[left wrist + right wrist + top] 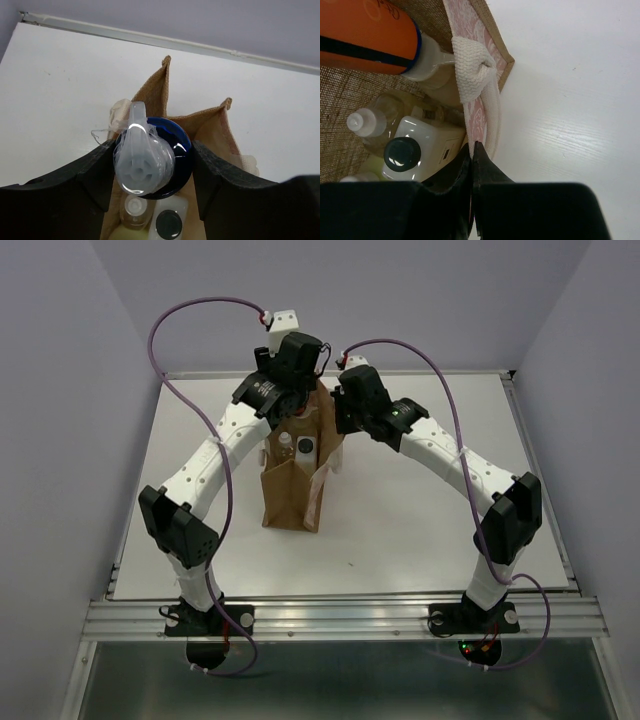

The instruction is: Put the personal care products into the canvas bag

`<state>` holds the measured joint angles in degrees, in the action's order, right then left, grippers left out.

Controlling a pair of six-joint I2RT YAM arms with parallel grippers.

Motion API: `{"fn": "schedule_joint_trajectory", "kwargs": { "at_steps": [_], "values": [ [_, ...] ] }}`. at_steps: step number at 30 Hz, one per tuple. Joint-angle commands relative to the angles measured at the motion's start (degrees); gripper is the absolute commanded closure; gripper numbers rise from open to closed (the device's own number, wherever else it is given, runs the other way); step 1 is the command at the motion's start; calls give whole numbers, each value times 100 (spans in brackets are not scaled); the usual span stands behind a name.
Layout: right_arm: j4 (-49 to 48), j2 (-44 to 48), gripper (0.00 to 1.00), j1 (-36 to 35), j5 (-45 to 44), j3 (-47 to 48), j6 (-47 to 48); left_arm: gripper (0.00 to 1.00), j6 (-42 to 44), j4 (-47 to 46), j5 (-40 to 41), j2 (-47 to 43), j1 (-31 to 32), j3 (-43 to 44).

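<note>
My left fingers (102, 167) fill the bottom of their own wrist view, clamped from both sides on the orange bottle (150, 160). I am looking down its length there, so I see mostly the translucent, film-wrapped cap and the dark blue collar behind it. The right wrist view shows the body from the side: orange with a black stripe, the blue collar, then the whitish cap.

The bottle hangs at the mouth of the bag (285, 495), directly over the bag's contents. I cannot tell how far it has passed below the rim.

My right fingers (470, 170) are pressed together with no gap between them, pinching the bag's pink-patterned wall just beside the white handle (470, 75), which is knotted through that wall.

Three bottles stand upright inside the bag, packed close together. The black-capped bottle (402, 152), white and squarish, is next to the pinched wall. The white-capped bottle (360, 121) is just beside it. The yellow bottle (125, 232) is below them, mostly cut off by the frame edge.

From above, the bag stands upright near the middle of the desk (420, 530), with its mouth open. Both arms reach in over its far end, the left from one side and the right from the other.
</note>
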<state>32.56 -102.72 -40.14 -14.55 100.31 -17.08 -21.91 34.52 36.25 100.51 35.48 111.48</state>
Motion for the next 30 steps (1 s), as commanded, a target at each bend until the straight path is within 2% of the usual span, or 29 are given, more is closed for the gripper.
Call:
{"fn": "schedule_joint_trajectory", "kwargs": {
  "at_steps": [1, 3, 7, 12, 16, 22, 26, 29, 30],
  "values": [
    [-92, 384, 99, -11, 127, -56, 56, 100, 152, -938, 1057, -32, -112, 646],
    [-92, 393, 99, -11, 127, -82, 56, 100, 318, -1315, 1148, 82, -217, 664],
    [-100, 375, 99, -11, 127, -108, 47, 100, 267, -1764, 544, 249, -542, 630],
    [-100, 349, 99, -11, 101, -100, 73, 100, 266, -1818, -178, 539, -587, 559],
    [-100, 340, 99, -11, 92, -117, 100, 100, 196, -1879, -408, 628, -587, 454],
    [-127, 314, 99, -11, 127, -161, 91, 100, 29, -2046, -487, 672, -534, 331],
    [-135, 322, 99, -11, 119, -214, 91, 100, 11, -2064, 206, 812, -271, 269],
    [-153, 340, 99, -11, 92, -249, 91, 100, -14, -1845, 356, 891, -226, 295],
    [-144, 340, 99, -11, 92, -258, 82, 96, -58, -1774, 365, 900, -226, 295]
  ]
}}
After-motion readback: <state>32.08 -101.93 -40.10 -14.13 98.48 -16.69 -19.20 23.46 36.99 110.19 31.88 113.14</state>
